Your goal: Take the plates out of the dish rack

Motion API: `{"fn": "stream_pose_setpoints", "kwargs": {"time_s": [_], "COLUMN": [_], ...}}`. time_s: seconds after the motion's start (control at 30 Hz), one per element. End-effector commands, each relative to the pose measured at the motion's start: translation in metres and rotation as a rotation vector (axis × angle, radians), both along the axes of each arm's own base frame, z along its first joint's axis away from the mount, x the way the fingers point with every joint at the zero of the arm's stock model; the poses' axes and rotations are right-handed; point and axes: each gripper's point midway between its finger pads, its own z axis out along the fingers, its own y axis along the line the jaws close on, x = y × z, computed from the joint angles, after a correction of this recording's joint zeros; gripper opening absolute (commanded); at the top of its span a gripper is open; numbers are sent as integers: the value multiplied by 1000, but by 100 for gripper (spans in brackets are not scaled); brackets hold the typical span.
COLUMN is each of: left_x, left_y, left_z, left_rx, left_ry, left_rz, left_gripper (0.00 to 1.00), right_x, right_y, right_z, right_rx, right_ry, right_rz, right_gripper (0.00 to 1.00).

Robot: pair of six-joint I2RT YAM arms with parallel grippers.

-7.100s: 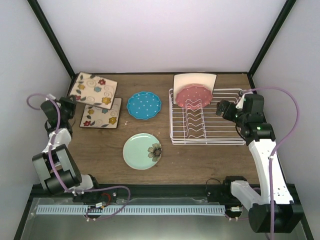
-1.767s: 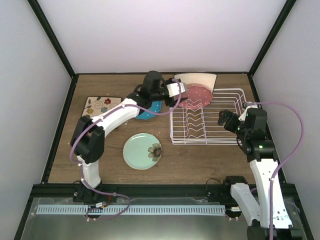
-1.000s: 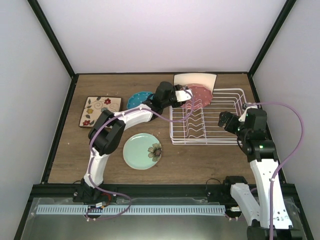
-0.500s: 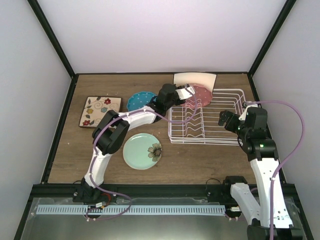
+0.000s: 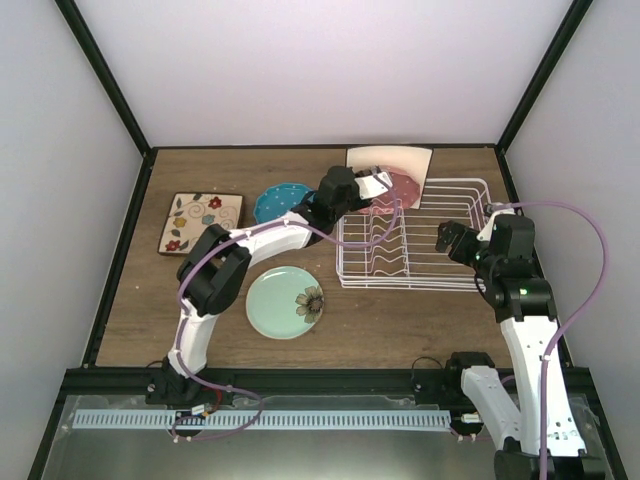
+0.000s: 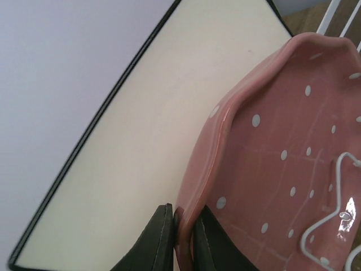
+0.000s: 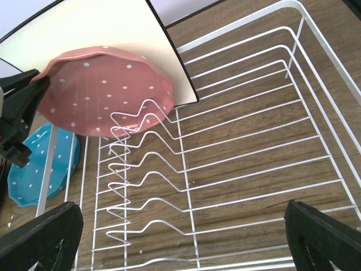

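The pink dotted plate (image 5: 402,190) stands upright at the back left of the white wire dish rack (image 5: 440,262). A square cream plate (image 5: 390,160) stands behind it with its plain back showing. My left gripper (image 5: 373,186) is shut on the pink plate's left rim. In the left wrist view the fingers (image 6: 158,240) pinch the rim of the pink plate (image 6: 282,169) in front of the cream plate (image 6: 163,135). My right gripper (image 5: 449,240) hangs open and empty over the rack's right half (image 7: 254,141). The right wrist view also shows the pink plate (image 7: 107,90).
The blue dotted plate (image 5: 276,200) lies left of the rack, partly under my left arm. The mint green flowered plate (image 5: 285,302) lies in front of it. A square floral plate (image 5: 205,222) lies at the far left. Dark frame posts stand at the table's corners.
My left arm has swung from the far left across to the rack and its gripper has closed on the pink plate's rim. The rack has shifted slightly left. My right arm has barely moved.
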Motion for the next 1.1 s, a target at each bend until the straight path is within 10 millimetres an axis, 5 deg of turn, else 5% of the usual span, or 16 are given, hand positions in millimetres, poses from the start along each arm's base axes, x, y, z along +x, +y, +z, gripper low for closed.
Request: {"fn": "stream_pose_setpoints", "kwargs": {"time_s": [0.0,0.43,0.73,0.83,0.97,1.07], "left_x": [-18,-41,-45,-38,0,28], "left_y": [4,12,46,83,175,257], "left_z": [106,200,268,315,353,355], "left_rx": [-168,-351,-450,-565,-749,-845], "left_ry": [-116,-117,-213,-222,-164,-128], "left_rz": [-26,-81,-18,21,145,266], "left_gripper": [4,4,4,4,4,4], "right_x": [2,-1,2,6,11,14], "right_y": [6,7,9,11,13,13], "right_z": [8,5,0,-2,-7,-9], "right_rx": [23,46,69,73,80,80], "right_ry": [-38,-47,-54,-53,-45,-44], "right_rz": [19,13,14,21,31,33], "right_gripper": [100,100,100,100,100,100]}}
